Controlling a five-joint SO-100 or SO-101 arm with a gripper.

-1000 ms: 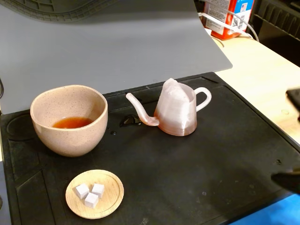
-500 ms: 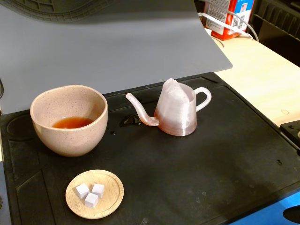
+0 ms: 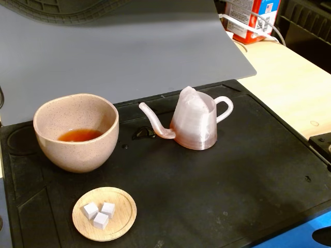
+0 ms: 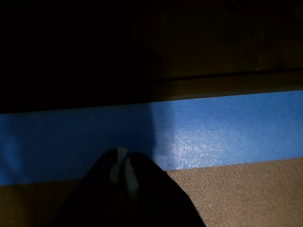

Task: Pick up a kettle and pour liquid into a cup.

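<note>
The translucent pinkish kettle [image 3: 194, 124] stands upright on the black mat [image 3: 217, 196], spout pointing left toward the cup [image 3: 76, 132], handle to the right. The speckled beige cup holds reddish-brown liquid [image 3: 79, 135] at its bottom. A small wet patch [image 3: 143, 133] lies under the spout tip. In the wrist view my gripper [image 4: 122, 161] shows as dark fingers with pale tips pressed together, shut on nothing, over a blue strip [image 4: 213, 127]. It is far from the kettle; only a dark arm part [image 3: 321, 144] shows at the fixed view's right edge.
A small wooden dish [image 3: 104, 213] with three white cubes sits at the mat's front left. A grey sheet [image 3: 119, 51] rises behind the mat. A red carton [image 3: 253, 18] and cables stand at the back right on the wooden table [image 3: 289, 88].
One second ago dark gripper parts reached into the fixed view from the right edge; now a dark arm part still shows there, lower down. Kettle, cup and dish have not moved.
</note>
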